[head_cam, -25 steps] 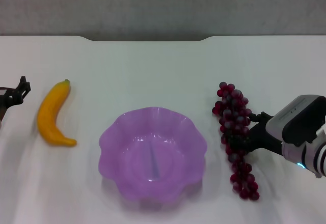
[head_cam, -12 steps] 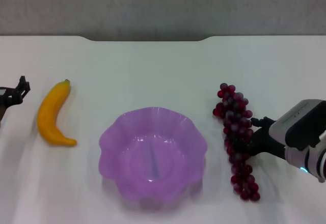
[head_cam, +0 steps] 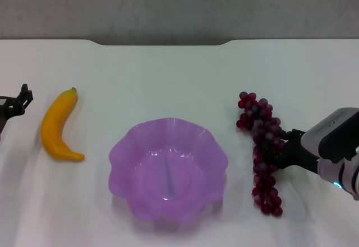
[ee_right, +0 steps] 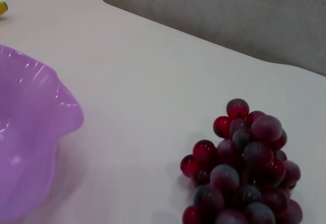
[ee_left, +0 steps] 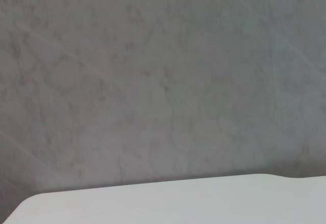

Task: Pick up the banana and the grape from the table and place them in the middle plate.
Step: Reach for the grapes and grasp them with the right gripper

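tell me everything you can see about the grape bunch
The grape is a long bunch of small, round, dark red-purple berries with a dull bloom on some. It runs lengthwise over the white table, wider at its far end and tapering toward the near edge. It sits to the right of the purple plate, apart from it. The right gripper reaches in from the right at the bunch's middle, its dark fingers against the berries. Whether the bunch is off the table cannot be told.
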Motion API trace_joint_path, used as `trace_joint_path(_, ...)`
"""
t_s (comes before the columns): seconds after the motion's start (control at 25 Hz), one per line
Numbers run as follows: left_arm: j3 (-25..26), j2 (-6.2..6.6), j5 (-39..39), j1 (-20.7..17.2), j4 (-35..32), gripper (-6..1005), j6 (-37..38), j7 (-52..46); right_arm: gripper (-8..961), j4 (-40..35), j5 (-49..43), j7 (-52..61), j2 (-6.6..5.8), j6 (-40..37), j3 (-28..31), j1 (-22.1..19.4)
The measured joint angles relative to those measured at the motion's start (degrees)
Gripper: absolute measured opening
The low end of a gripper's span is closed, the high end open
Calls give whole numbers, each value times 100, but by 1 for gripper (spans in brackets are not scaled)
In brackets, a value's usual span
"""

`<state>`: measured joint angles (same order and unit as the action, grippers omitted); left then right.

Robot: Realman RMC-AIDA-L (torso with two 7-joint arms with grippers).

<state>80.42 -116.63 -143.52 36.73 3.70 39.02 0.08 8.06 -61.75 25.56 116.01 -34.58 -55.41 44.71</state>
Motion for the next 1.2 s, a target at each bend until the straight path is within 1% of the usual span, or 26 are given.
trace_joint_path(0.08,0,0,0,0,-2,879,0,0,710,-12,0,0,-5,0,2,0)
trace_joint_path(0.28,0,0,0,0,-10,879,0,0,507,-82,2,-24,-8,1,4,-2)
trace_joint_path(0.6,0,0,0,0,-11,880,0,0,403,-97,5,-45,-9,-51,-38,-15)
trace_joint_path(0.8,0,0,0,0,-12,880,0,0,249,-135,5,-47,-9,-66,-41,-57)
trace_joint_path(1.04,0,0,0,0,-10,880,0,0,205,-176,5,-49,-9,-66,-45,-108)
trace_joint_path(1.2,0,0,0,0,-9,880,0,0,202,-245,5,-50,-8,-69,-43,-152)
